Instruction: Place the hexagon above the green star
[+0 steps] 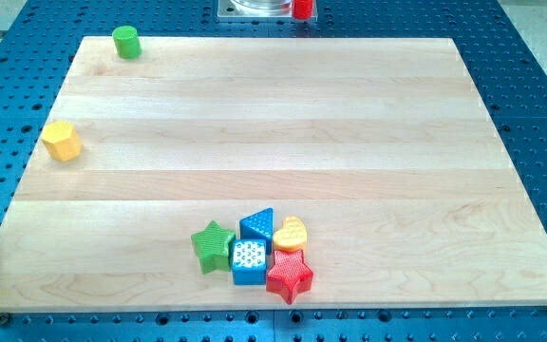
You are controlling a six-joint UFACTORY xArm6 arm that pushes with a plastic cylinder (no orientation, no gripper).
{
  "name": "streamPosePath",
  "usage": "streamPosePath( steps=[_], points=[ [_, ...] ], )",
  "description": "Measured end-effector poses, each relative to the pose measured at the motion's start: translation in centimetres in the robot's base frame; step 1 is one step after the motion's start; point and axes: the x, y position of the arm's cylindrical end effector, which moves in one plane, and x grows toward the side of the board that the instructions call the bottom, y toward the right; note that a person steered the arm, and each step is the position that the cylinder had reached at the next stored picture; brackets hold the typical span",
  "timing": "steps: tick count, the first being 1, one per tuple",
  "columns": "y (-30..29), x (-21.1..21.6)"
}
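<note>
Camera view: yellow hexagon (pixel 62 141) at worktop (pixel 273 104) left edge, well apart from green star (pixel 214 246) near bottom. Tip unseen, tool state unknown. Best push: slow, rightward, stop just above star.

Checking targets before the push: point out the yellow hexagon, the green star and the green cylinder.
yellow hexagon (pixel 62 141): camera view, top face.
green star (pixel 214 245): camera view, centre of top face.
green cylinder (pixel 125 41): camera view, upper side.

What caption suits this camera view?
Yellow hexagon at board's left edge, far from green star in bottom cluster.
</note>
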Motion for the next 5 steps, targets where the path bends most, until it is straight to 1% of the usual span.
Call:
streamPosePath(
  steps=[1, 2, 3, 4, 5],
  points=[
    [0.5, -3.2],
    [0.2, -9.0],
    [0.3, -12.8],
    [4.8, -16.7],
    [6.6, -18.1]
  ],
)
